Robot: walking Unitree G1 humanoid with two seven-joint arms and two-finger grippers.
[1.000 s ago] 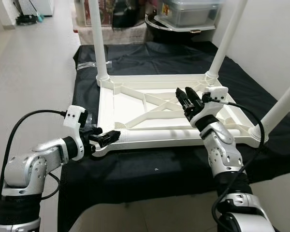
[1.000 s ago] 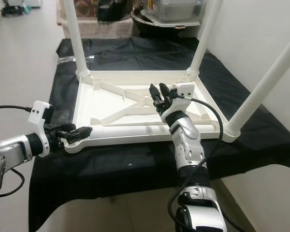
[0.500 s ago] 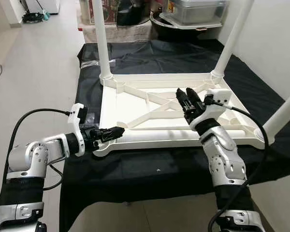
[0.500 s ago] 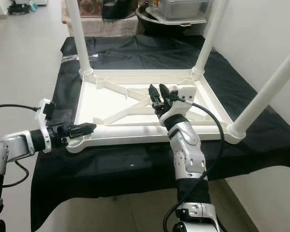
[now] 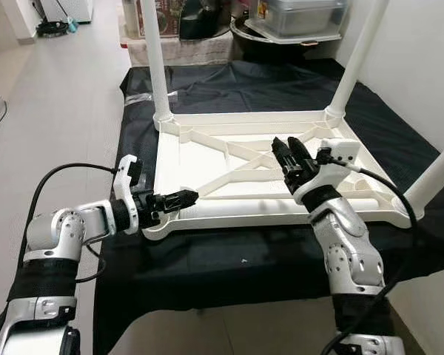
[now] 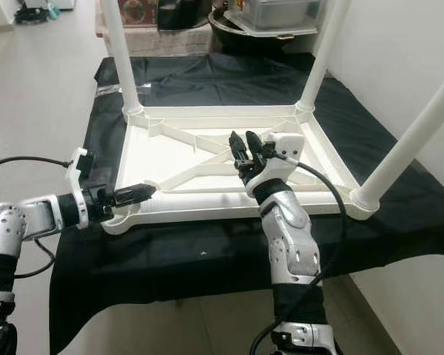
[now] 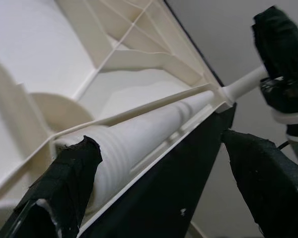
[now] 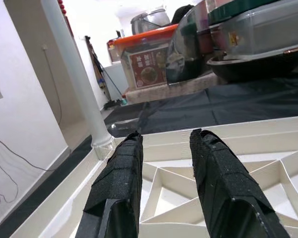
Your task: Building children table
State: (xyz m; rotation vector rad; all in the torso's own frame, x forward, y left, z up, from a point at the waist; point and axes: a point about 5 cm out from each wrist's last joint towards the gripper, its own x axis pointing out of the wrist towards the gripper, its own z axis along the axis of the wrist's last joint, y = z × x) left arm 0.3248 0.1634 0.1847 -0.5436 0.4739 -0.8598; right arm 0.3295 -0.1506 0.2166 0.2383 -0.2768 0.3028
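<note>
At the near left corner of the upturned table top [image 5: 207,144], the left gripper [image 5: 179,198] reaches in level from the side, its black fingers pointing along the near edge. Its wrist view shows the fingers [image 7: 64,183] spread wide apart, one above the end of the loose white leg [image 7: 149,134] and the other standing clear of the rim on the outer side, above the black cloth [image 5: 229,251]. That loose leg lies flat inside the near rim of the table top, running along it from the left corner toward the right.

Over the middle of the ribbed underside, the right gripper [image 5: 288,155] hovers with its fingers [image 8: 114,193] held a little apart, nothing between them, pointing toward the far edge. It hangs well above the crossing diagonal ribs without touching them.

Around both grippers, the white table top lies upside down on the black cloth, which covers a low surface. Three legs stand upright in their corner sockets: the far left leg [image 5: 157,66], the far right leg [image 5: 353,63] and the near right leg [image 5: 433,174]. Beyond the cloth's far edge sit storage bins [image 5: 296,18] and a dark pot [image 5: 203,15] on a raised surface covered with a beige cloth.
</note>
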